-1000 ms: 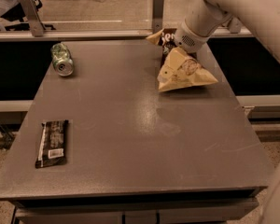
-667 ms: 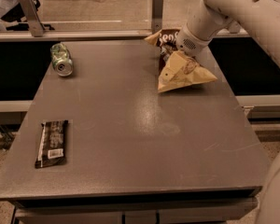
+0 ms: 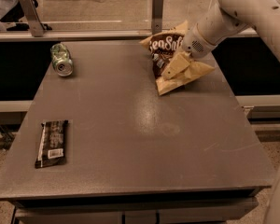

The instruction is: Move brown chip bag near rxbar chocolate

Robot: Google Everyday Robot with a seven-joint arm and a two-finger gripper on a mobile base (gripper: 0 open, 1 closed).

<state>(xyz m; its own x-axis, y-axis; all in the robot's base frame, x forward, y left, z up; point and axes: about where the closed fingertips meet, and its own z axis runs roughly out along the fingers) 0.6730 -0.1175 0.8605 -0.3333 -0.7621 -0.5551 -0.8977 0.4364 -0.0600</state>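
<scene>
The brown chip bag [image 3: 164, 45], dark brown with cream ends and "Sea Salt" lettering, is at the back right of the grey table [image 3: 140, 139]. It is tipped upright with its lower end against the table. My gripper [image 3: 174, 68] comes in from the upper right on the white arm and is closing on the bag's lower right part. The rxbar chocolate [image 3: 52, 143], a flat dark bar with a white label patch, lies near the table's front left edge, far from the bag.
A crushed green can [image 3: 61, 59] lies on its side at the back left. A metal rail with posts [image 3: 157, 10] runs behind the table. Dark gaps drop off on both sides of the table.
The bag has been squeezed and shifted a little, so its lettered face now shows. The gripper has shifted slightly right.
</scene>
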